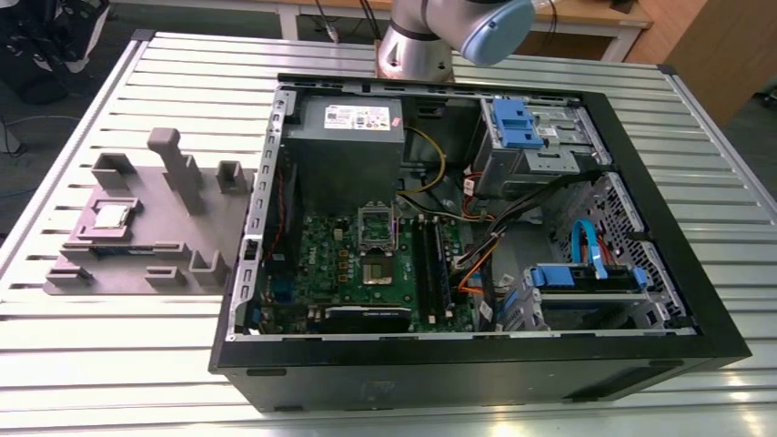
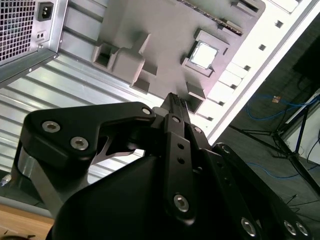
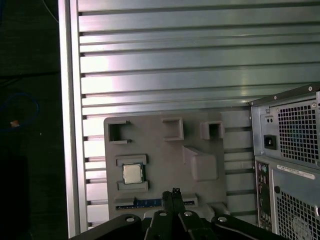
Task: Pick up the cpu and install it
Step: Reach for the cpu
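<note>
nothing of the task is done yet. in the first wrist view the cpu (image 3: pixel 132 173) lies in its seat on the grey tray (image 3: pixel 165 145), beyond the tips of the hand (image 3: pixel 173 193) and a little to one side, well apart from them. the hand's fingers are pressed together and hold nothing. the socket (image 1: pixel 377 228) inside the open computer case (image 1: pixel 486 364) on the tabletop (image 1: pixel 122 364) looks unfilled, so both pickup and fitting are left.

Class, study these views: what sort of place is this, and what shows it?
Probably a robotics lab bench for computer assembly: a robot arm at a slatted metal table, an open computer case, and a grey fixture tray holding the cpu.
</note>
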Tool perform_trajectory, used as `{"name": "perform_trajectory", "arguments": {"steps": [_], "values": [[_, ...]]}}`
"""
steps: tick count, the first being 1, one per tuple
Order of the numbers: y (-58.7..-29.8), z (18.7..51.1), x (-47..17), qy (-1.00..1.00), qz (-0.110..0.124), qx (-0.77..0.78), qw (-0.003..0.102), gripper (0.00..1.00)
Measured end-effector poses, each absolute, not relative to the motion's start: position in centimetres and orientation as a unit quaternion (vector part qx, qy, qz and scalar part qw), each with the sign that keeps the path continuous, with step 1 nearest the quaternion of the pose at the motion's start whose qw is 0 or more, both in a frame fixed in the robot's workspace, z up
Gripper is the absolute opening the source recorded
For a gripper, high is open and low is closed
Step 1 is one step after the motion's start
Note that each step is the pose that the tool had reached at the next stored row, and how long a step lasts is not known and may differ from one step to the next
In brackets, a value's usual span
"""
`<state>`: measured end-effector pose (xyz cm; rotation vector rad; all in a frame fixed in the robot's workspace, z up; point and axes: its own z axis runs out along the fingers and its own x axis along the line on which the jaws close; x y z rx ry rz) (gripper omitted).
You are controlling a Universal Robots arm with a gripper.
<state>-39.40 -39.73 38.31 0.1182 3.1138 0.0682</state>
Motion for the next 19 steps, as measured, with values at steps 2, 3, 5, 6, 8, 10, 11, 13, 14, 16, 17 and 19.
{"name": "perform_trajectory", "arguments": {"steps": [2,3,5,6,8,10,11,13,14,16,17,19], "values": [[-39.7,38.2,-39.7,0.999,0.022,0.038,0.012,0.10],[-39.7,38.2,-39.9,0.999,0.022,0.038,0.012,0.10],[-39.7,38.2,-40.3,0.999,0.022,0.038,0.012,0.10],[-39.6,38.1,-40.6,0.999,0.022,0.038,0.012,0.10],[-39.6,38.1,-41.1,0.999,0.022,0.038,0.012,0.10],[-39.6,38.0,-41.5,0.999,0.022,0.038,0.012,0.10],[-39.6,38.0,-41.7,0.999,0.022,0.038,0.012,0.10],[-39.6,38.0,-42.1,0.999,0.022,0.038,0.012,0.10],[-39.6,38.0,-42.2,0.999,0.022,0.038,0.012,0.10],[-39.6,38.0,-42.5,0.999,0.022,0.038,0.012,0.10],[-39.6,38.0,-42.7,0.999,0.022,0.038,0.012,0.10],[-39.6,38.0,-43.0,0.999,0.022,0.038,0.012,0.10]]}}
